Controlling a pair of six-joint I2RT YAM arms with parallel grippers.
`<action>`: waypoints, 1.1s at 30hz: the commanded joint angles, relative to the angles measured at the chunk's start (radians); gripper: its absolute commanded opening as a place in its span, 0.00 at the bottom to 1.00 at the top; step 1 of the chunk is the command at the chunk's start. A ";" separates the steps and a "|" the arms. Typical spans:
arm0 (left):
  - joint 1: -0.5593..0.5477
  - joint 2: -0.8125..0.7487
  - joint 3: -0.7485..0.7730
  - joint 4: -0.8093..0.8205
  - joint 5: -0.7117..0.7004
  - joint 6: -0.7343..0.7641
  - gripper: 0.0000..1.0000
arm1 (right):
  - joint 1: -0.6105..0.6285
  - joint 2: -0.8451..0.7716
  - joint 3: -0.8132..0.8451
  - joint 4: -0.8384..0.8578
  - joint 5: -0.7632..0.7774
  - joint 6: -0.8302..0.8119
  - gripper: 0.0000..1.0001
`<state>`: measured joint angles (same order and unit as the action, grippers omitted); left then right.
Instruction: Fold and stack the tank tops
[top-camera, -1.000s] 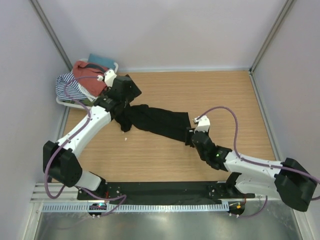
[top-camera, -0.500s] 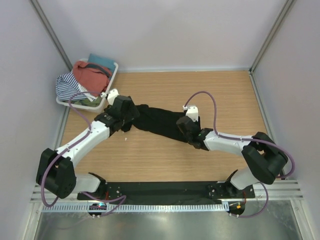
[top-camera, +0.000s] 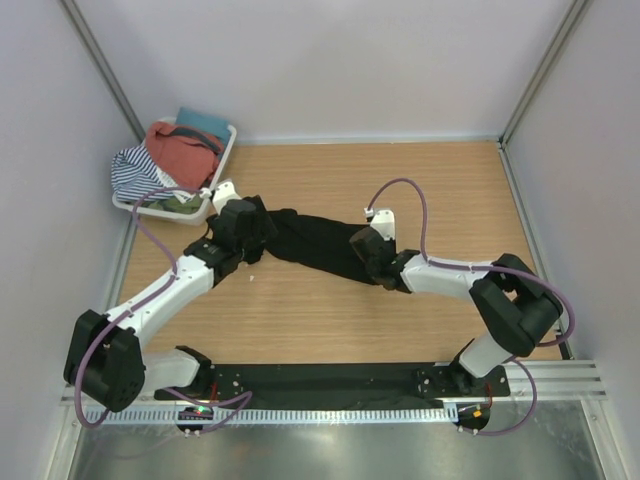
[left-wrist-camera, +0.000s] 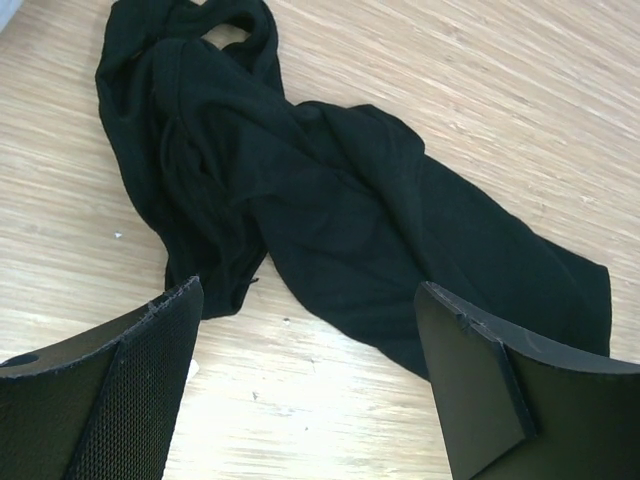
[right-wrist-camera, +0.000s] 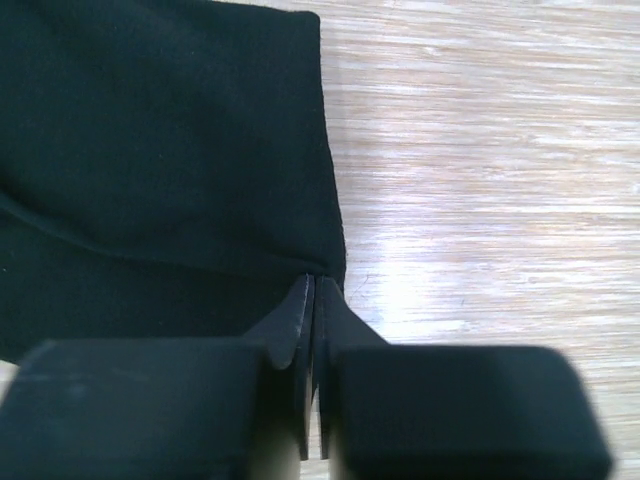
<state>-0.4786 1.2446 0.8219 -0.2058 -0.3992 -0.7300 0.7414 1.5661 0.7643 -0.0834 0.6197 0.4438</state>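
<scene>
The worktop (top-camera: 330, 320) is pale wood-grain board, walled on three sides. A black top (top-camera: 315, 242) lies straight on it near the middle, pulled into a long rumpled band running left to right. Its left end is bunched and twisted, with a strap loop showing; its right end lies flatter, with a straight edge and a corner on the wood. A white basket (top-camera: 226, 148) sits in the far left corner. A small white speck (top-camera: 252, 277) lies just near of the top's left end.
</scene>
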 joint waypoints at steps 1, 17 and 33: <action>-0.005 -0.007 -0.003 0.071 -0.004 0.034 0.87 | -0.008 0.006 0.044 0.019 0.023 -0.008 0.01; -0.041 -0.060 -0.084 0.232 0.177 0.141 0.90 | -0.008 -0.501 0.230 -0.188 -0.093 -0.181 0.01; -0.103 -0.059 -0.136 0.444 0.384 0.288 0.92 | -0.008 -0.492 0.486 -0.516 -0.089 -0.238 0.01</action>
<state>-0.5697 1.1343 0.6598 0.1600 -0.1425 -0.4854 0.7364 1.0859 1.2270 -0.5640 0.5278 0.2207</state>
